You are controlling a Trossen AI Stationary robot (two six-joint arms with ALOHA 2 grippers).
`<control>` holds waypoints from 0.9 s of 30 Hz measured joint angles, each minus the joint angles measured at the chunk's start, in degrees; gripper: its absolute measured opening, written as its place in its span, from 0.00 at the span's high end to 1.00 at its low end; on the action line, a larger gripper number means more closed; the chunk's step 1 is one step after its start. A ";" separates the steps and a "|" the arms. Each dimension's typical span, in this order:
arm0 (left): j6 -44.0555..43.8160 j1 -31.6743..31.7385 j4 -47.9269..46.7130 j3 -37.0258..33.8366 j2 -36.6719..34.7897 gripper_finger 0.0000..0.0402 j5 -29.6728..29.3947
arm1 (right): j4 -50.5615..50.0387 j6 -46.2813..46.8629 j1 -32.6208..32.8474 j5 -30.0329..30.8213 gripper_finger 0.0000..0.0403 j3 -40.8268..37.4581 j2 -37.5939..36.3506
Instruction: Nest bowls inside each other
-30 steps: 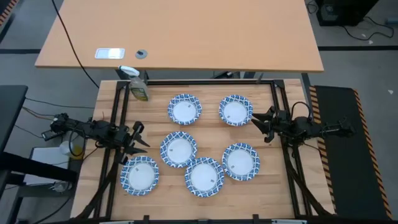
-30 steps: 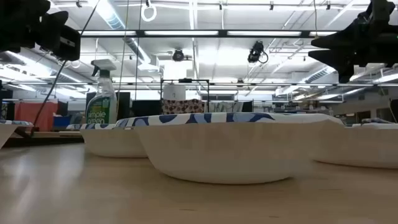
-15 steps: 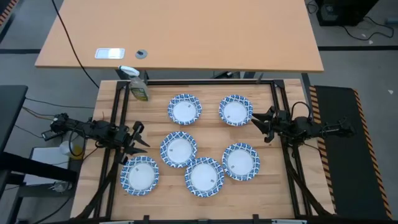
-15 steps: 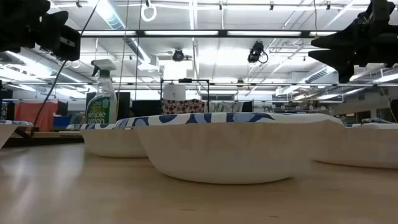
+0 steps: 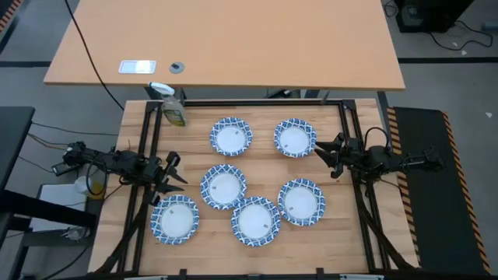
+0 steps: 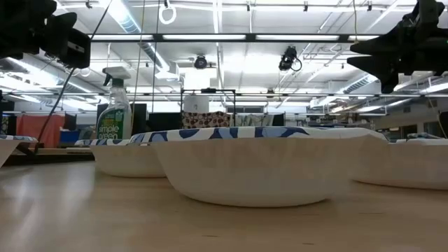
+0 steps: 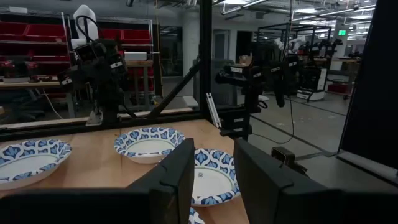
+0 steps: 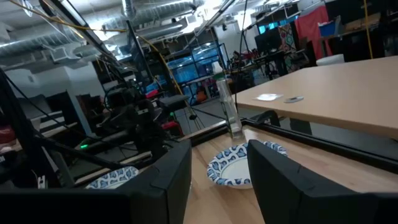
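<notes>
Both grippers hang above the table (image 5: 132,257) with nothing in them: the left gripper (image 5: 176,173) sits over the left edge with its fingers apart by only a narrow gap in its wrist view, so only part open, and the right gripper (image 5: 321,151) sits over the right edge with its fingers parted and empty. Each points inward at the bowls, which looks like a ready pose, so nesting seems not yet begun. All six bowls lie singly, right way up, none inside another. Two sit toward the far edge: a far-left bowl (image 5: 231,137) and a far-right bowl (image 5: 295,138), the latter just beside the right gripper and probably its easiest first pick. A middle bowl (image 5: 223,187) lies near the left gripper, with a near-left bowl (image 5: 174,218) toward the near left corner, a near-centre bowl (image 5: 256,220) and a right bowl (image 5: 300,201) close together, rims almost touching. A spray bottle (image 5: 171,105) stands at the far left corner, out of the way.
</notes>
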 joint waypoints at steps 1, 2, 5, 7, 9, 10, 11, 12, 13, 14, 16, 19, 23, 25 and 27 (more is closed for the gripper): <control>0.00 0.00 0.01 -0.01 -0.01 0.71 0.00 | 0.00 0.00 0.01 0.01 0.59 0.00 -0.01; 0.00 0.00 0.02 -0.01 0.00 0.71 0.01 | 0.00 0.00 0.02 -0.01 0.59 0.00 0.00; 0.00 0.00 0.02 -0.01 -0.02 0.71 0.01 | 0.00 0.00 0.02 0.01 0.59 -0.01 0.00; 0.00 0.00 0.01 0.00 -0.01 0.71 0.00 | 0.00 0.00 0.02 0.00 0.59 0.00 0.00; 0.00 0.00 0.01 -0.01 -0.02 0.71 0.00 | 0.00 0.00 0.02 -0.01 0.59 0.00 -0.01; 0.00 0.00 0.00 -0.01 0.00 0.71 0.01 | 0.00 0.00 0.01 0.00 0.59 0.00 0.01; 0.00 0.00 0.02 -0.01 -0.02 0.71 0.00 | 0.00 0.00 0.02 0.00 0.59 0.00 0.00; 0.00 0.00 0.01 0.00 0.00 0.71 0.01 | 0.00 0.00 0.02 -0.01 0.59 0.00 -0.01; 0.00 0.00 0.00 0.01 0.00 0.71 -0.01 | 0.00 0.00 0.00 -0.01 0.59 -0.02 0.01; 0.00 0.00 0.00 0.01 0.00 0.71 -0.01 | 0.00 0.00 0.02 -0.01 0.59 0.00 0.01; 0.00 0.00 0.01 -0.01 -0.01 0.71 0.01 | 0.00 0.00 0.02 0.01 0.59 -0.02 -0.01; 0.00 0.00 0.00 -0.01 0.00 0.71 0.01 | 0.00 0.00 0.00 0.00 0.59 -0.02 0.00; -0.65 0.00 0.75 -0.01 0.00 0.71 0.01 | 0.00 0.00 0.00 0.01 0.59 -0.02 -0.01; -2.38 0.00 2.38 -0.01 -0.01 0.71 -0.01 | 0.00 0.00 0.02 0.00 0.59 0.00 0.01; -2.80 0.00 4.55 -0.01 -0.02 0.71 0.01 | 0.18 -0.08 0.01 0.02 0.59 0.00 0.01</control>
